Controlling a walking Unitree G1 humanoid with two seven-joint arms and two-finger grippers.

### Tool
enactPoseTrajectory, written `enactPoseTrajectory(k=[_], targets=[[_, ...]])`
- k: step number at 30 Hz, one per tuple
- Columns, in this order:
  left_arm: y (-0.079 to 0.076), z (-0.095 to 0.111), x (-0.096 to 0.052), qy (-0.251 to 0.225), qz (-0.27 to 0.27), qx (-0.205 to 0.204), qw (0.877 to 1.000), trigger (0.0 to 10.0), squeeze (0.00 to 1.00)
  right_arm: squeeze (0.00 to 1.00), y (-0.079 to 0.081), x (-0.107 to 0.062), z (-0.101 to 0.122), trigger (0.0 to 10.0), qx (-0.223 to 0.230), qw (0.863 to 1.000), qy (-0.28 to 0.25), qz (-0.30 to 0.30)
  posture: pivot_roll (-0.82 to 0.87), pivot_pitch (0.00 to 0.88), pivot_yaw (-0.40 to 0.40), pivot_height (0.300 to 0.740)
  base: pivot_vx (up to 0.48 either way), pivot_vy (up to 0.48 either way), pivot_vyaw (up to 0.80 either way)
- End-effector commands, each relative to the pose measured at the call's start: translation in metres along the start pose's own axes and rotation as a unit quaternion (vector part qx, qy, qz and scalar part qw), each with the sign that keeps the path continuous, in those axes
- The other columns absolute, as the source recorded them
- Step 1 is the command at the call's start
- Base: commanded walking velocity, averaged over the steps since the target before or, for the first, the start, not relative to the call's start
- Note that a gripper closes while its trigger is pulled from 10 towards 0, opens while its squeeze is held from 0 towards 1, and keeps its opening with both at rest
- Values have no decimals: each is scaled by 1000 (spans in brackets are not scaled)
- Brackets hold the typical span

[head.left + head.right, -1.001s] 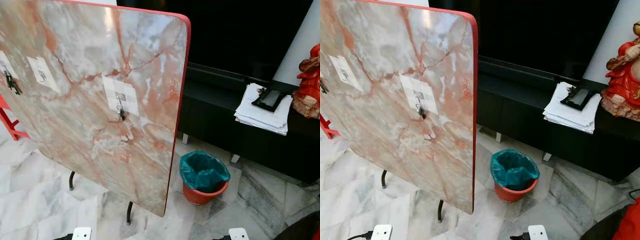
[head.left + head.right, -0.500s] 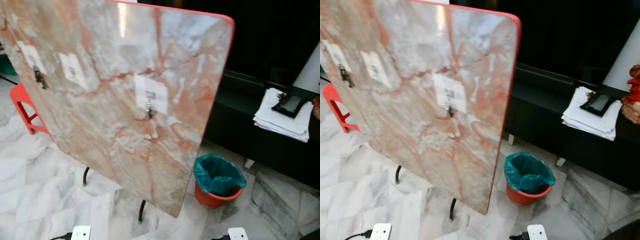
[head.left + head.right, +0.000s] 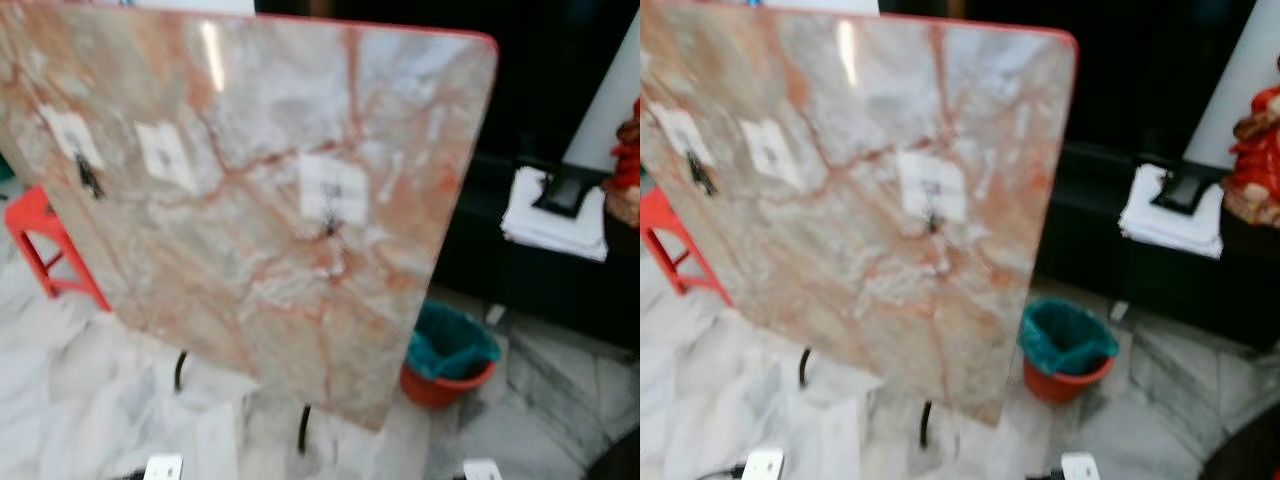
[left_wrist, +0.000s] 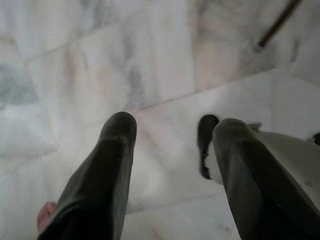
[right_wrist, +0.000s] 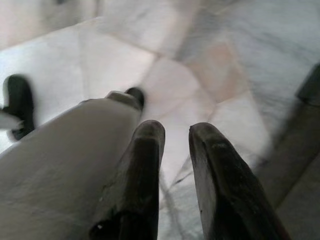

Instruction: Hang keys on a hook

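Observation:
A tilted marble board with a red rim [image 3: 250,280] carries three white hook pads. A dark bunch of keys [image 3: 88,177] hangs from the left pad [image 3: 68,132]. The middle pad [image 3: 165,155] looks bare through the blur. A small dark item [image 3: 329,224] hangs under the right pad [image 3: 333,188]. Over the marble floor, my left gripper [image 4: 170,130] hangs open with nothing between its fingers. My right gripper [image 5: 175,132] also points at the floor, its fingers a narrow gap apart and holding nothing.
A red stool [image 3: 50,250] stands behind the board's left side. Right of the board sit an orange bin with a teal liner [image 3: 450,350], a black cabinet [image 3: 520,275] with a paper stack [image 3: 555,215], and a red figurine [image 3: 1255,150]. The board's black legs [image 3: 303,440] reach the floor.
The whole picture has shifted and blurred, so the camera has moved. The board now sits further right in view, with all three pads in sight. Nothing on the board has moved.

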State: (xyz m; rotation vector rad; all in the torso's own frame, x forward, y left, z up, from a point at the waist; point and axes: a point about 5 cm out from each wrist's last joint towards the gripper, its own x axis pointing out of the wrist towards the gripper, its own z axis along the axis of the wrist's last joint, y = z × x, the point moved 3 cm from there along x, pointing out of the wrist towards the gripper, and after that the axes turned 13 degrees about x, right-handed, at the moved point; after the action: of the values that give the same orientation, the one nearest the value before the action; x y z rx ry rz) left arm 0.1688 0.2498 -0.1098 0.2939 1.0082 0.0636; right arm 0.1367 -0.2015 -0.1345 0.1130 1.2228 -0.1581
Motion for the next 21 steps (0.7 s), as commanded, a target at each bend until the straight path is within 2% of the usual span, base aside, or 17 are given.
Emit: enactPoseTrajectory(k=[1, 13, 21], targets=[[0, -8, -1, 11, 0, -2, 1000, 10000, 0, 0, 1, 0, 6, 10000, 0, 1000, -8, 1, -6, 0, -17, 740, 0, 386, 0], [0, -8, -1, 11, -1, -7, 1000, 10000, 0, 0, 1, 0, 5, 10000, -1, 1000, -8, 0, 0, 0, -22, 740, 0, 387, 0], [8, -9, -2, 7, 4, -5, 1000, 10000, 0, 0, 5, 0, 3, 10000, -5, 1000, -3, 5, 53, 0, -43, 740, 0, 386, 0]])
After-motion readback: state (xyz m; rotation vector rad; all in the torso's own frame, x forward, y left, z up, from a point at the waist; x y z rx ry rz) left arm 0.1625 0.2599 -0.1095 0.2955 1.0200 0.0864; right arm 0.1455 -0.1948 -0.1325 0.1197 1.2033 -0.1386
